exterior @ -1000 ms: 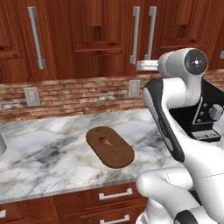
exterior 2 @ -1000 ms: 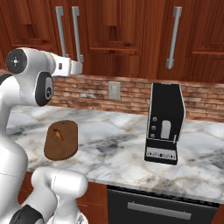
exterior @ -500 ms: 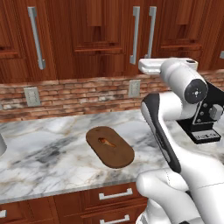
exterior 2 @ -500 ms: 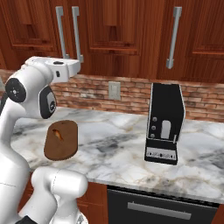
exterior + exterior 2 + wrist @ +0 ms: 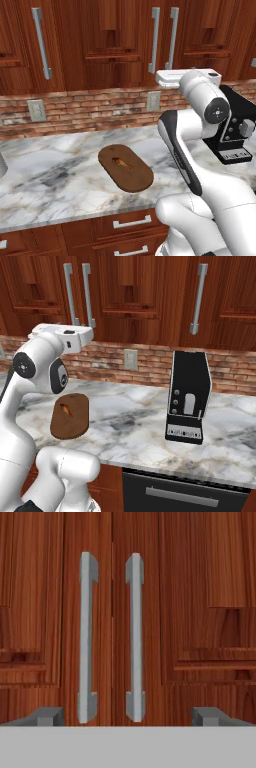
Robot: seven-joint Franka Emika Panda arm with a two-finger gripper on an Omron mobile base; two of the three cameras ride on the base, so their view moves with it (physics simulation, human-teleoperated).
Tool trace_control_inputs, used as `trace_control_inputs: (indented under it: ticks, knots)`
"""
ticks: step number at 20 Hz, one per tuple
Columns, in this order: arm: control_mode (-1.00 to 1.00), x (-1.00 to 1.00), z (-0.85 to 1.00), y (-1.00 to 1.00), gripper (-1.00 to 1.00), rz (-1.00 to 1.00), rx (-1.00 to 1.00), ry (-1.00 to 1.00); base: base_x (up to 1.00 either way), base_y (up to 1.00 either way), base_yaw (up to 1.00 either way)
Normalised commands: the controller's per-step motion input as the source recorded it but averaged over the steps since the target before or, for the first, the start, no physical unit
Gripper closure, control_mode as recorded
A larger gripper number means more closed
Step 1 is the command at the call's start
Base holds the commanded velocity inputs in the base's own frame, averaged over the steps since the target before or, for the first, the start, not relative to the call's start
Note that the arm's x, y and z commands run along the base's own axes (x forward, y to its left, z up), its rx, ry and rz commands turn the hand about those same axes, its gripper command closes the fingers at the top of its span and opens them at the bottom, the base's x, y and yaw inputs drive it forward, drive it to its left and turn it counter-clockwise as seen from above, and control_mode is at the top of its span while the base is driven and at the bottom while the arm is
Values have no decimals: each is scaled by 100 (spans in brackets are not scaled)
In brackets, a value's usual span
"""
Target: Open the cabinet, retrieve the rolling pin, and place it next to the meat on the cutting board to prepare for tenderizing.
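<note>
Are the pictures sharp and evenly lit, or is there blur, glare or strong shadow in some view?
Hand view: soft and slightly blurred, the cabinet handles have fuzzy edges; no glare. Left base view: even light, no shadow beside the cutting board on the counter. Right base view: sharper, with no visible shadow around the black machine; no glare.
</note>
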Motion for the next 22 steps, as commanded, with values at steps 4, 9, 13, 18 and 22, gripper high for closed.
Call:
trace_control_inputs:
  ticks: [4, 9, 13, 18, 22]
  knots:
    - [-100, 1, 0, 0, -100, 0, 0, 0, 0, 0, 0]
    - [-100, 20, 0, 0, -100, 0, 0, 0, 0, 0, 0]
    - [-100, 42, 2, 0, -100, 0, 0, 2, 0, 0, 0]
    - [-100, 38, 12, -3, -100, 0, 0, 3, 0, 0, 0]
    - [-100, 55, 22, -34, -100, 0, 0, 11, 0, 0, 0]
